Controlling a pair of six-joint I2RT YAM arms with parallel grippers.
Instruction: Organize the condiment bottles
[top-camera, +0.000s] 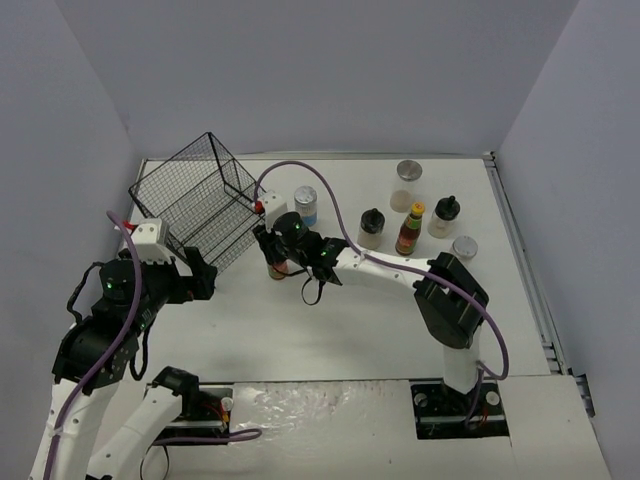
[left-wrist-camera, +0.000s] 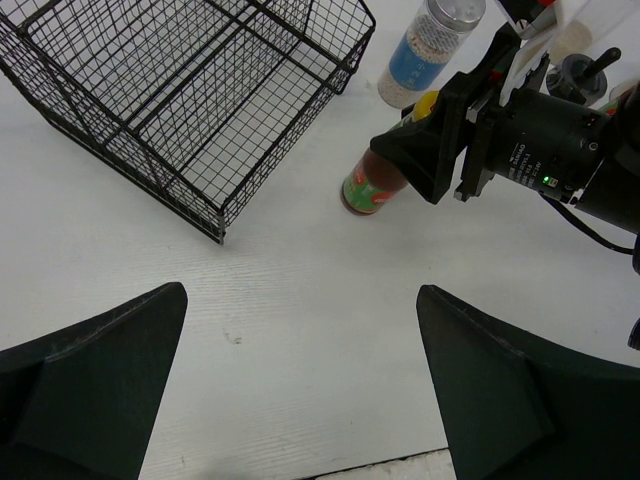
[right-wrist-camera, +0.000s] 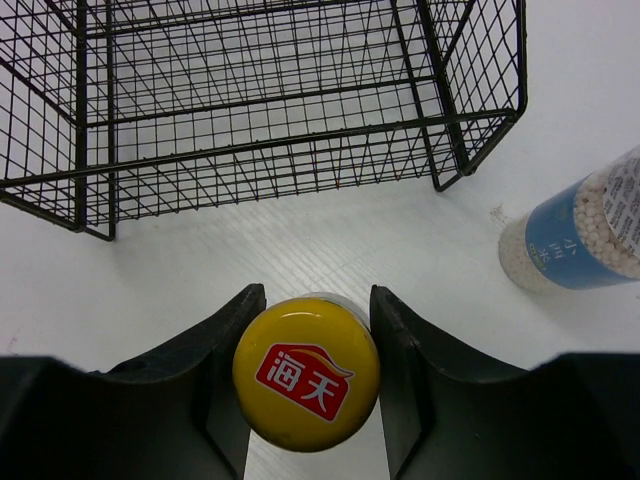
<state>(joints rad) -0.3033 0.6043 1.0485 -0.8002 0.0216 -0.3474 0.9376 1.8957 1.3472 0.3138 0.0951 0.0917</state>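
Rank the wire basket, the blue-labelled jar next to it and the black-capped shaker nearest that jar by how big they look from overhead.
1. Black wire basket, by far the largest.
2-3. Blue-labelled jar and black-capped shaker look about alike from above, so I would not rank one over the other.

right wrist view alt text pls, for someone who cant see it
The right end effector is shut on a yellow-capped sauce bottle, seen from above. Beyond it stands a black wire basket, with a blue-labelled jar of white beads at right.
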